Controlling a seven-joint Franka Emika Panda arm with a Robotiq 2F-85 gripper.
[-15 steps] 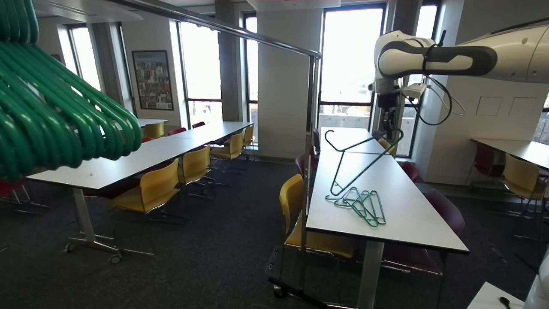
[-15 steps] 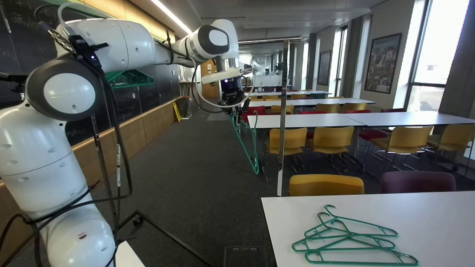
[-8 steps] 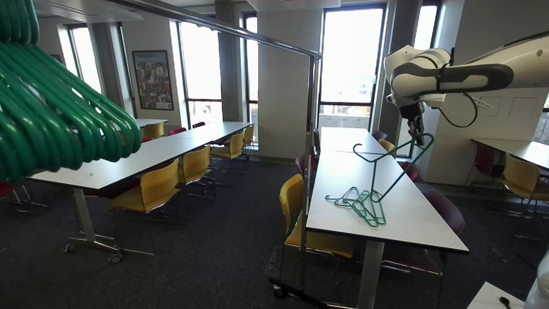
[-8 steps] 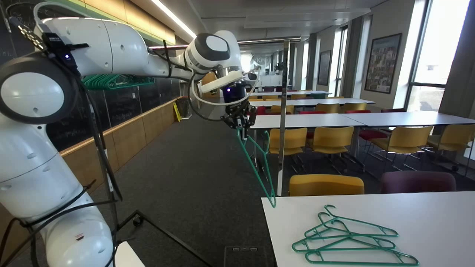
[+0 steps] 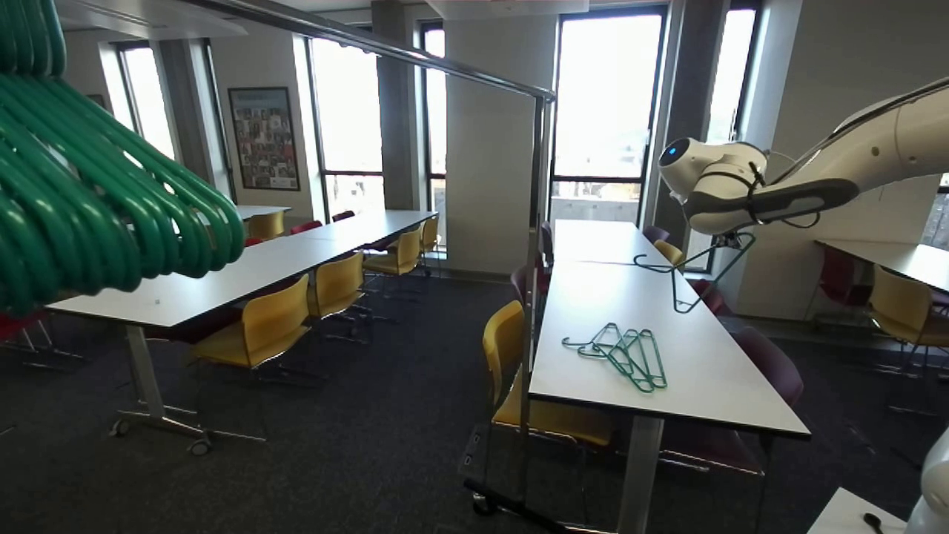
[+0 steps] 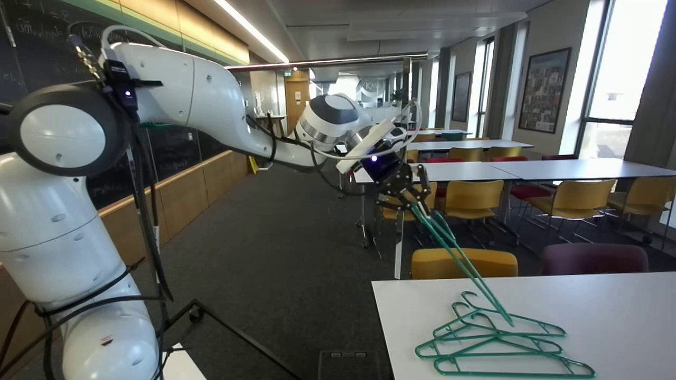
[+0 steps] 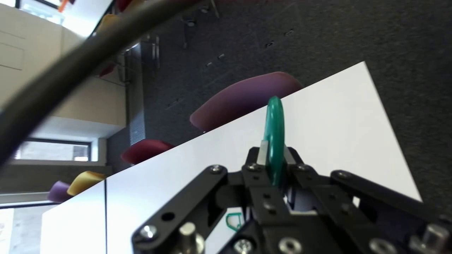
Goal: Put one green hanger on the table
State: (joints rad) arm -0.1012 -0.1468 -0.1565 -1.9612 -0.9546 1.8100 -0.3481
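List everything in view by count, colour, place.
held hanger: one, green, in the gripper
loose hangers: three, green, overlapping on the table
bunched hangers: many, green, an exterior view's foreground
table: one, white, beneath the loose hangers
other tables: several, white, in the background
chairs: many, yellow, red, purple, along tables
rack: one, silver, near the table
windows: several, bright, beyond the tables
framed pictures: two, dark, near the windows
blackboard: one, black, behind the arm
carpet: one, dark, beneath the tables
gripper: one, black, on the arm
arm: one, white and grey, beside the table

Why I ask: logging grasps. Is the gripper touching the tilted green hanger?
Touching. The wrist view shows the gripper shut on the green hanger, no gap at either side.
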